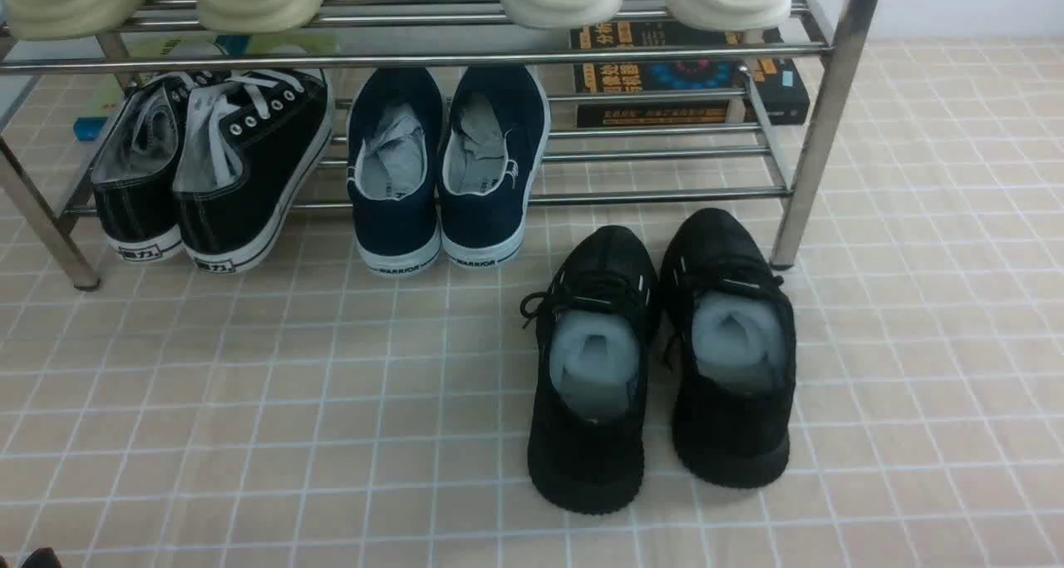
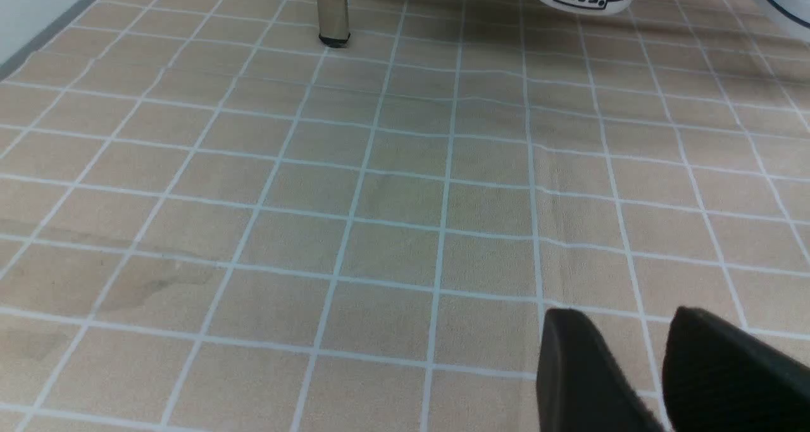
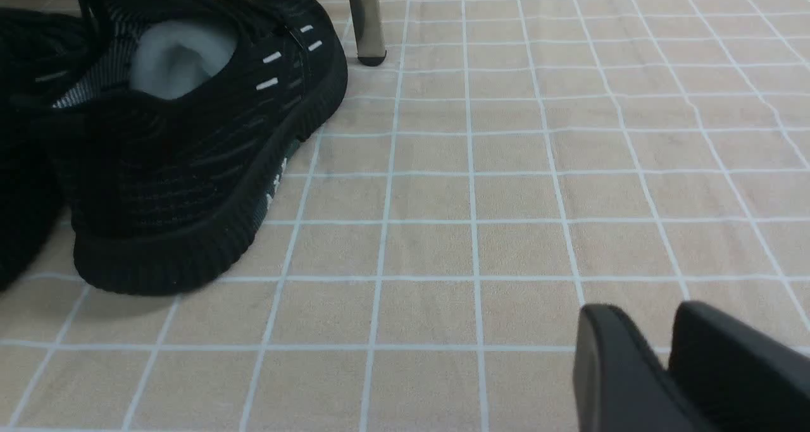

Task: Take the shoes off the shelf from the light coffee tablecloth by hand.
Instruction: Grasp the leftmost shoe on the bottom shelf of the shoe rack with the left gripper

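Right now your left fingers (image 2: 588, 369) hang low over the tablecloth (image 1: 249, 402) in front of the shelf (image 1: 819, 135), with a narrow gap between them and nothing in it. Your right fingers (image 3: 620, 369) are likewise slightly parted and empty. Just in front of the shelf's right leg sits a pair of black knit sneakers (image 1: 657, 360). On the shelf's bottom tier, at its left end, rest the shoes (image 1: 208, 169), heels toward you, with navy slip-ons (image 1: 449, 169) just beside them.
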### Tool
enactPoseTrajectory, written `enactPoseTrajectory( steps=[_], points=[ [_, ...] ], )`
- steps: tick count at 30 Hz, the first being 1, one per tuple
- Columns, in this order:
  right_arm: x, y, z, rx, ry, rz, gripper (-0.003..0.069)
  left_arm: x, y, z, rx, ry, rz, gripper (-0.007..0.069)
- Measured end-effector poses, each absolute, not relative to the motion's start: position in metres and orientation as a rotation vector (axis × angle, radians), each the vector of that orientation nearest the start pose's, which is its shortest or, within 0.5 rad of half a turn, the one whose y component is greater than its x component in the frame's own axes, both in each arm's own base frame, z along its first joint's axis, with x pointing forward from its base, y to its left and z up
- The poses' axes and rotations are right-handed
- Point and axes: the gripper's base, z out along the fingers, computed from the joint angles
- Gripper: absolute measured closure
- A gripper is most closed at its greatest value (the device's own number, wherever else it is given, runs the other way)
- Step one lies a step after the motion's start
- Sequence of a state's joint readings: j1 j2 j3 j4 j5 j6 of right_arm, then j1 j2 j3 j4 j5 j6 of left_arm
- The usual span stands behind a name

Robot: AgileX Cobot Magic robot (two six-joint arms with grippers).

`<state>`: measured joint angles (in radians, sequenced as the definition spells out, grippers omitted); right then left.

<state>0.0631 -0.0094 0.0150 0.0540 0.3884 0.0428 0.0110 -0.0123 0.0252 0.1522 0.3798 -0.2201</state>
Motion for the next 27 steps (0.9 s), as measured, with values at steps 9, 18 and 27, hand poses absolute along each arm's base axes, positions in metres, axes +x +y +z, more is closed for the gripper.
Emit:
enactPoseTrajectory(
  steps=[9,18,27],
  points=[
    [0.0519,0.0051,0.1738,0.014,1.879,0.126,0.0483,0.0522,0.0057,0.1716,-0.122,1.868,0.006,0.0385],
    [0.0519,0.0051,0.1738,0.014,1.879,0.126,0.048,0.0522,0.0057,0.1716,-0.122,1.868,0.006,0.0385],
    [0.0519,0.0051,0.1738,0.014,1.879,0.126,0.0466,0.0522,0.0057,0.1716,-0.122,1.868,0.006,0.0385]
  ],
)
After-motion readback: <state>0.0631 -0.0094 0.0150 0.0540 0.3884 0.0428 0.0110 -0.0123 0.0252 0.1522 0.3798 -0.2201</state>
